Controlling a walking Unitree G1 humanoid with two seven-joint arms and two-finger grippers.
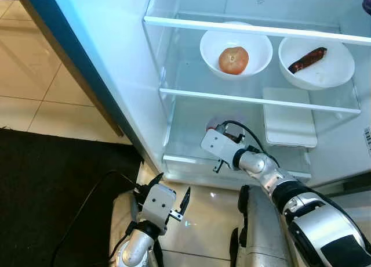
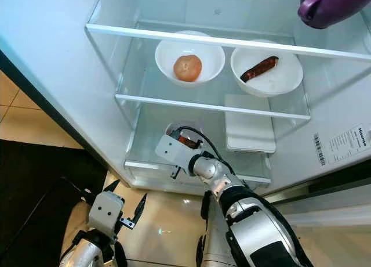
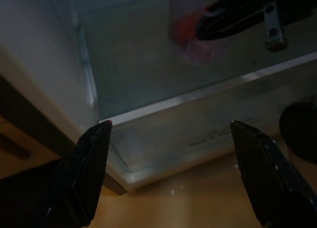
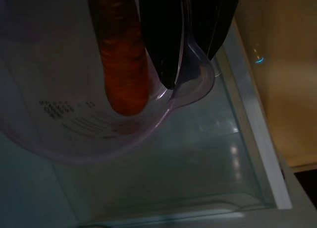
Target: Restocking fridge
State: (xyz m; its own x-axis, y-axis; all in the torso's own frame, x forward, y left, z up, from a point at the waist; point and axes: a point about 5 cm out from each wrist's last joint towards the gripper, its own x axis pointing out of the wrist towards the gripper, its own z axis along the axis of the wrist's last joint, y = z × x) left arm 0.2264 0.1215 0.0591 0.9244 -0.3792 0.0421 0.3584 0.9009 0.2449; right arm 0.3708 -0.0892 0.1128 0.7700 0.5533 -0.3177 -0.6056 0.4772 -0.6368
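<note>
- right gripper [image 4: 183, 44] is reaching into the fridge's lowest compartment, fingers pinching the rim of a clear pale-purple bowl [image 4: 74, 134]: one finger is sitting inside the rim, the other outside it
- the bowl is holding a carrot [image 4: 121, 59], orange, lying along its inner wall just beside the inside finger [image 4: 158, 39]
- whether the bowl is resting on the glass floor [image 4: 198, 163] of the compartment or hanging just above it, I cannot tell
- left gripper [image 1: 165, 194] is hovering low over the tiled floor [image 1: 35, 69] in front of the fridge, fingers spread wide, holding nothing
- left wrist view is looking between its two black fingertips [image 3: 101, 134] at the front edge of the bottom compartment; the bowl and the right gripper are showing blurred behind it
- middle shelf [image 1: 255, 98]: white bowl with a tomato [image 1: 233, 60], and beside it a white bowl with a dark red sausage-like piece [image 1: 307, 59]
- flat white container [image 1: 288, 125] is sitting below that shelf, to the right of the right gripper
- right eye view is adding a purple cup [image 2: 330, 6] on the upper shelf and a barcode label [image 2: 342, 144] on the fridge wall; left eye view is catching just an edge of the cup
- dark mat [image 1: 52, 186] is lying on the floor to the robot's left
</note>
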